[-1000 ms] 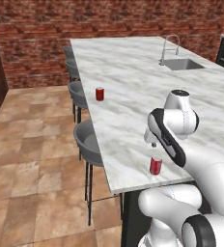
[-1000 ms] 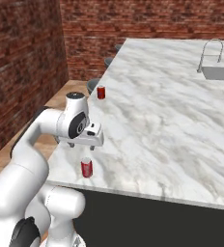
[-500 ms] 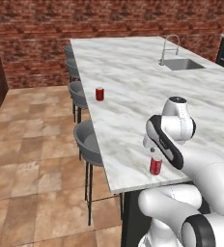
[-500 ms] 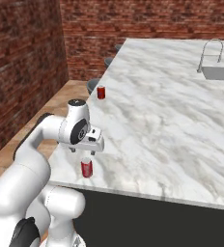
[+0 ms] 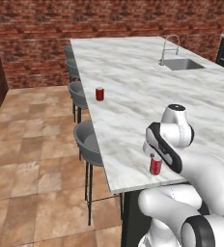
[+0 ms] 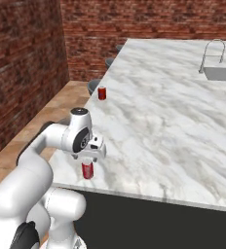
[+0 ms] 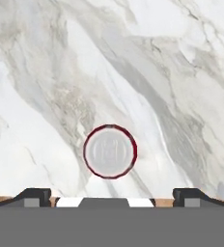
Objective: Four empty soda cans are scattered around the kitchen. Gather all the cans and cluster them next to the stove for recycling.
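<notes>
tool [image 6: 88, 158] lowered, open above red can [image 6: 87, 170]

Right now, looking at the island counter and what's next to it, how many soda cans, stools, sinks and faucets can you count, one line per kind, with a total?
Red soda cans: 2 — near can under the open pincer, far can by the counter's left edge.
Grey stools: 4 —.
Sinks: 1 — sink.
Faucets: 1 — faucet.
Total: 8.
</notes>
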